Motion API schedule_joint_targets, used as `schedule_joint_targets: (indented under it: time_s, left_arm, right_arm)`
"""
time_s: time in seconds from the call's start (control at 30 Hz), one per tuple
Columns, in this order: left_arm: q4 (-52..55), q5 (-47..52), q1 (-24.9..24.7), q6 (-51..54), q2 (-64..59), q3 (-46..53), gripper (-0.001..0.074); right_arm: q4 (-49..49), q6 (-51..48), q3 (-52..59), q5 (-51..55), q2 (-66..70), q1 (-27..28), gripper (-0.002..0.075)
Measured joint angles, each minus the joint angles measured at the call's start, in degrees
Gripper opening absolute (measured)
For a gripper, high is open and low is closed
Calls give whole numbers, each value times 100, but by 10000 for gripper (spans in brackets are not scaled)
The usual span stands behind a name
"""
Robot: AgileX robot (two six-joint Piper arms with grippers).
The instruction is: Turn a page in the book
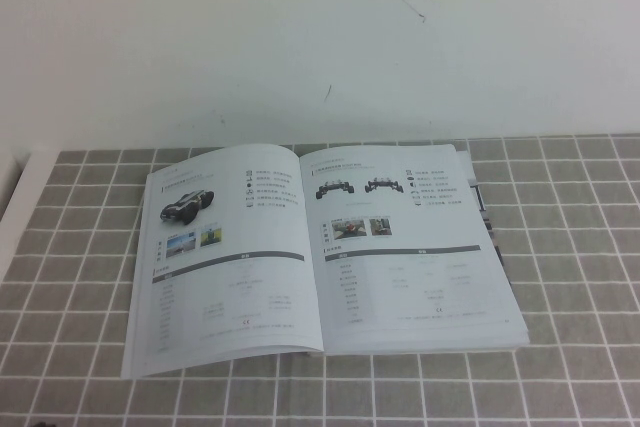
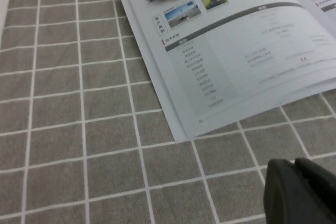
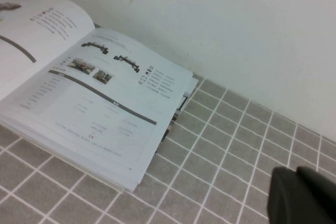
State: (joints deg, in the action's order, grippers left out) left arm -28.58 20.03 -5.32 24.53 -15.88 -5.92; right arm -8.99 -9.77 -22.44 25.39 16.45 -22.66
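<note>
The book lies open, the page flat on its left (apparently turned); both clenched pincers, left pincer and right pincer, hover clear of the book.

Open book flat on grey checked cloth, spine running front to back, near the white wall. Left page showing a black vehicle photo at its top, two small colour pictures below, then a dark bar and a table. Right page with two small vehicle pictures, two photos, a dark bar and a table. Stacked page edges visible along the right side. Each gripper in sight in its own wrist view.
</note>
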Motion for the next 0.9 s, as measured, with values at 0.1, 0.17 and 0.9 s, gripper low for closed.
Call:
schedule_joint_targets:
  time_s: [0.1,0.17,0.9]
  left_arm:
    - [130,3,0,0,461,168,-4]
    - [571,-117,0,-166,703,324,-4]
    - [2019,-132,508,-1630,1649,694,-4]
  right_arm:
    - [0,0,0,0,0,0,-1]
    - [0,0,0,2,0,0,-1]
    - [10,0,0,12,0,0,-1]
